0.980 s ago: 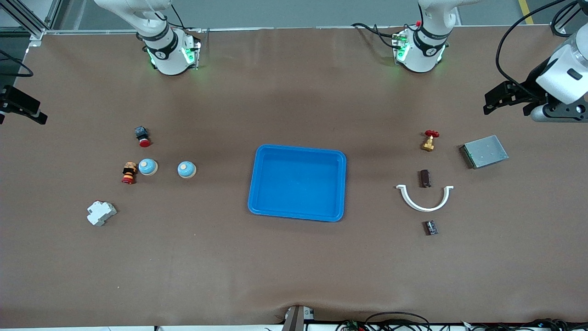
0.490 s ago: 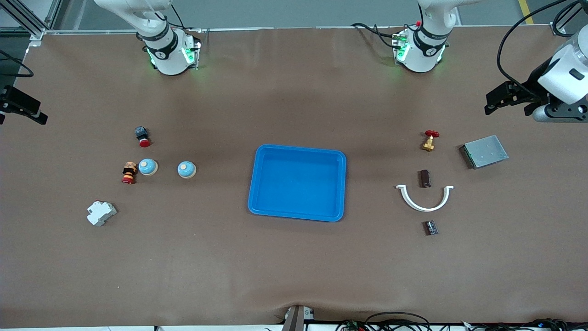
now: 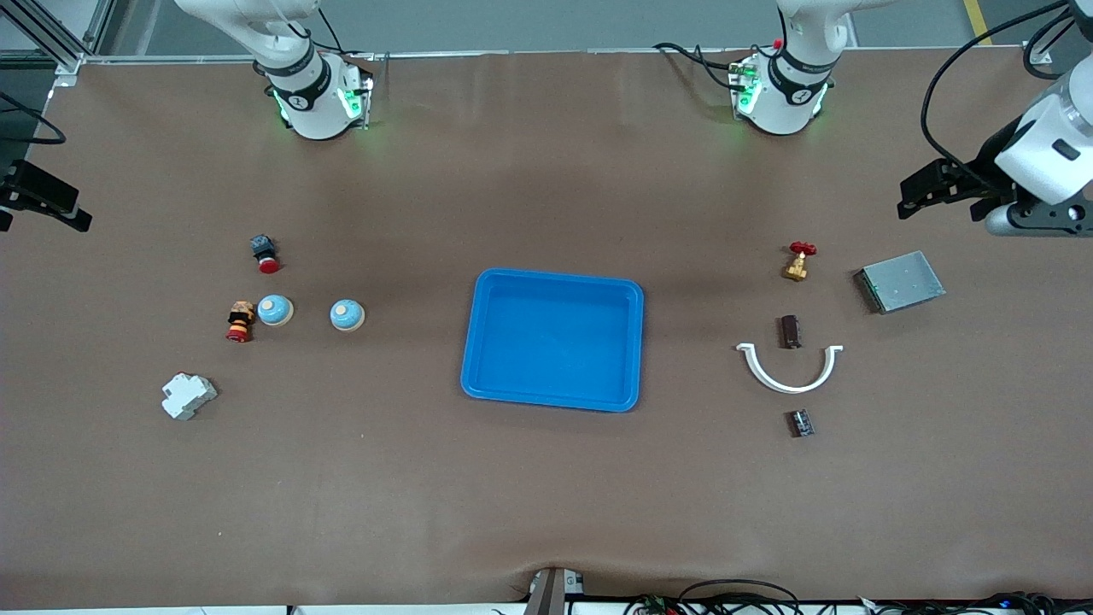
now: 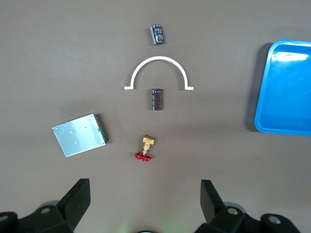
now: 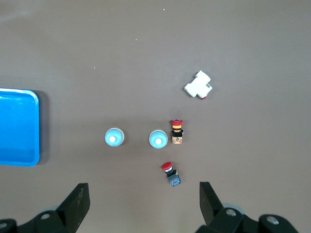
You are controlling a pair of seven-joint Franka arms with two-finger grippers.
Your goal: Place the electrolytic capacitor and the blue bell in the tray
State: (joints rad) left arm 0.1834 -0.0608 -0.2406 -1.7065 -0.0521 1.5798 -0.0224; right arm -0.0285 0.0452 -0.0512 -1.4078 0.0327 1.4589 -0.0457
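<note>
The bright-blue tray (image 3: 552, 401) lies empty at the table's middle and also shows in the left wrist view (image 4: 284, 92) and the right wrist view (image 5: 17, 128). A dark brown cylindrical capacitor (image 3: 791, 331) (image 4: 156, 99) lies toward the left arm's end, inside a white arc. Two blue bells (image 3: 347, 314) (image 3: 275, 309) stand toward the right arm's end; they show in the right wrist view (image 5: 114, 137) (image 5: 158, 139). My left gripper (image 3: 939, 192) (image 4: 145, 201) hangs open and empty, high over the table's left arm's end. My right gripper (image 3: 38, 201) (image 5: 144, 204) hangs open and empty, high over the right arm's end.
Near the capacitor lie a white arc (image 3: 790, 369), a brass valve with a red handle (image 3: 798, 260), a grey metal box (image 3: 901, 281) and a small dark part (image 3: 800, 423). Near the bells lie two red push buttons (image 3: 265, 253) (image 3: 240, 321) and a white breaker (image 3: 188, 395).
My left gripper has shifted slightly at the table's end. The right arm and all objects have stayed put.
</note>
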